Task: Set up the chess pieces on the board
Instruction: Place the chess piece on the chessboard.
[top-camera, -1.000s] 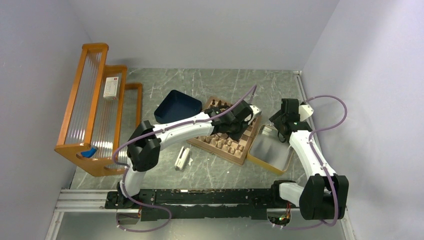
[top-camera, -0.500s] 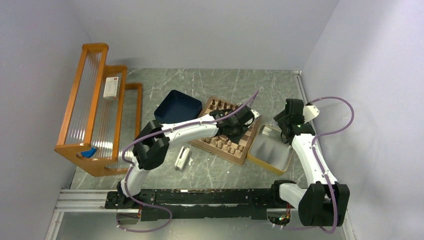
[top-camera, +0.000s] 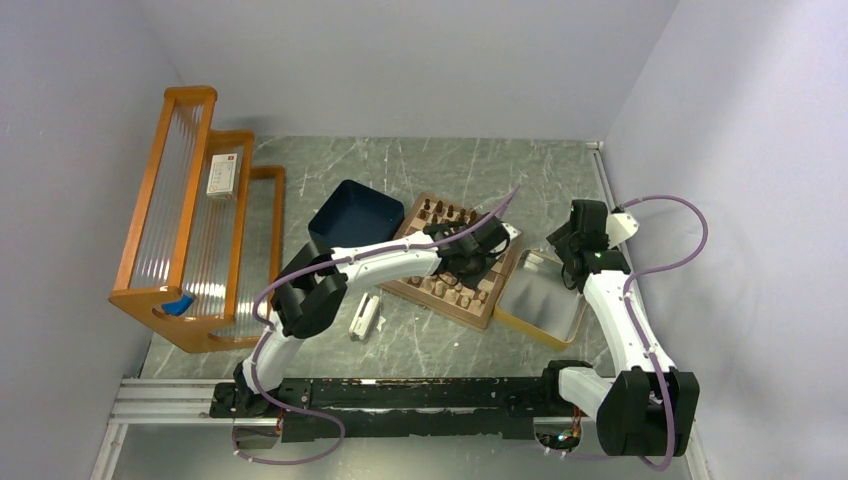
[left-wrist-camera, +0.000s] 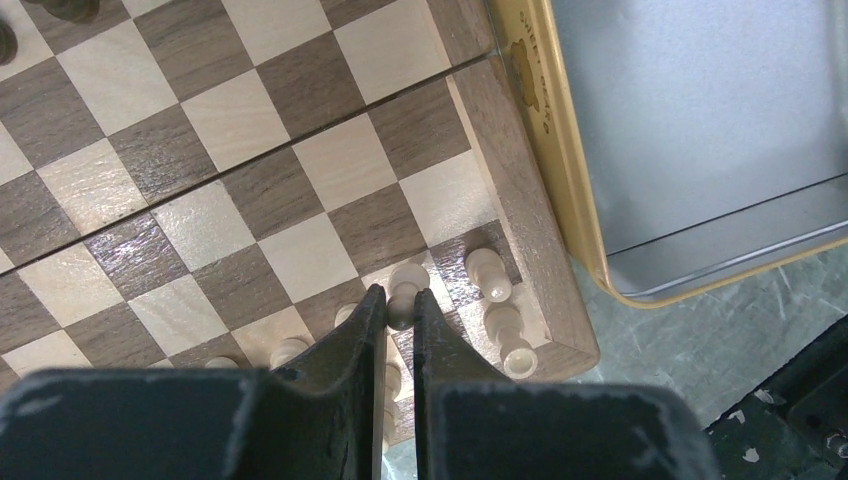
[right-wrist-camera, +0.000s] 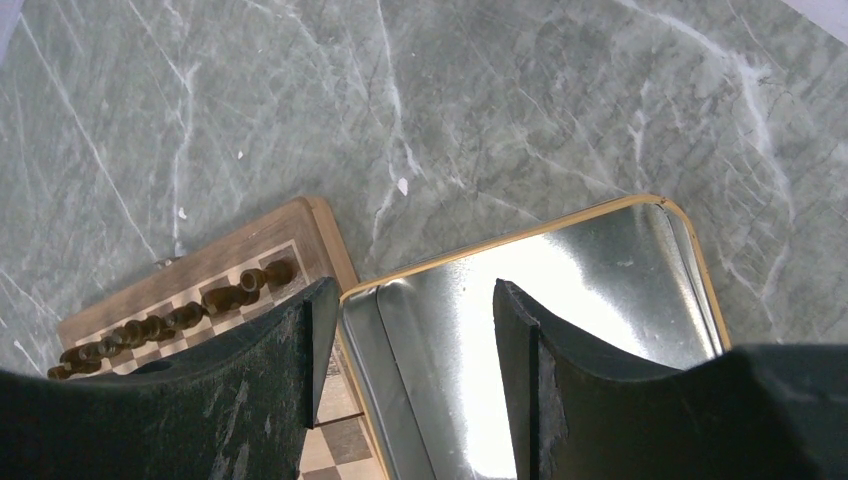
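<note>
In the left wrist view my left gripper (left-wrist-camera: 400, 296) is shut on the head of a pale tan pawn (left-wrist-camera: 408, 276). The pawn's base is over a light square near the board's (left-wrist-camera: 520, 215) near right corner; I cannot tell if it touches. Other pale chess pieces (left-wrist-camera: 488, 272) stand beside it along the edge rows. From above, the left gripper (top-camera: 476, 254) sits low over the board (top-camera: 432, 306), with dark pieces (top-camera: 445, 212) lined up on the far side. My right gripper (right-wrist-camera: 410, 290) is open and holds nothing, hanging over a corner of the metal tray (right-wrist-camera: 500, 240). Dark pieces (right-wrist-camera: 240, 290) show to its left.
The yellow-rimmed metal tray (top-camera: 540, 300) lies against the board's right side. A dark blue tray (top-camera: 355, 212) sits off the board's far left corner. An orange wooden rack (top-camera: 190, 220) stands on the left, and a small white object (top-camera: 365, 318) lies on the marble table.
The left gripper has moved down toward the board with the pale pawn. The right arm shifted slightly to the right and then held still.
</note>
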